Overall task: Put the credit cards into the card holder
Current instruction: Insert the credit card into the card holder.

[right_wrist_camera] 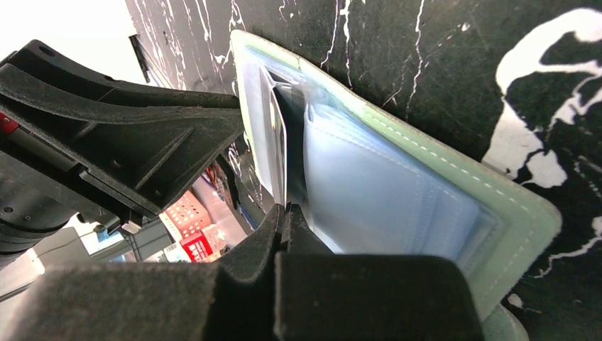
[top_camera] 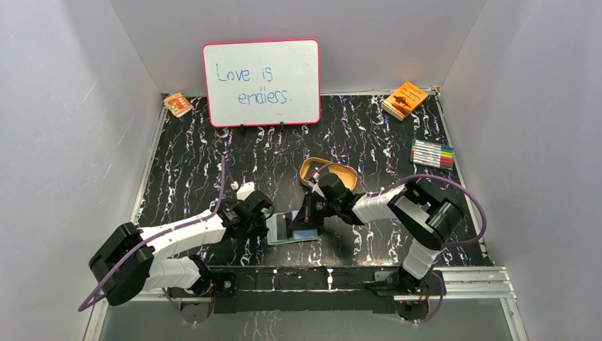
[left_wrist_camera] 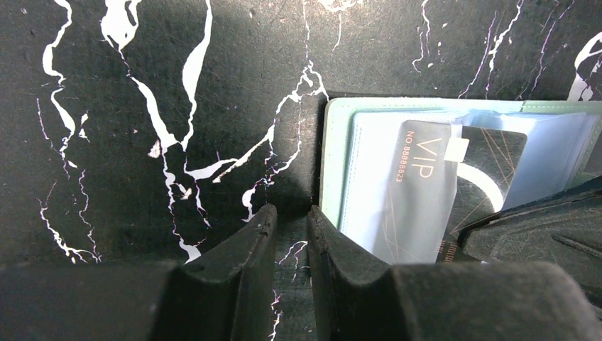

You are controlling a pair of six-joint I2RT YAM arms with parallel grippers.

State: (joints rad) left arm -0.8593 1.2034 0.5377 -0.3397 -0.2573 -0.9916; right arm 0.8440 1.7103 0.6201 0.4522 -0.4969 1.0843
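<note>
Insertion | right gripper [right_wrist_camera: 285, 213] clenched on credit card [left_wrist_camera: 426, 192], angled into card holder [left_wrist_camera: 334, 163] sleeve [right_wrist_camera: 376, 192] | left gripper [left_wrist_camera: 291, 227] slightly parted, empty, at its edge | advise: level card, slide straight.

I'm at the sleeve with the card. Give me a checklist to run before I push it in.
1. Grip: right gripper shut on the black VIP credit card: ok.
2. Holder: sage-green fold-over card holder lies open on the black marbled table: ok.
3. Entry: card's leading end inside a clear plastic sleeve: ok, seemingly partly in.
4. Bracing: left gripper pinning the holder's edge: cannot tell; jaws slightly apart, empty, one finger overlapping it.
5. Clearance between grippers: cannot tell; they sit very close.
</note>
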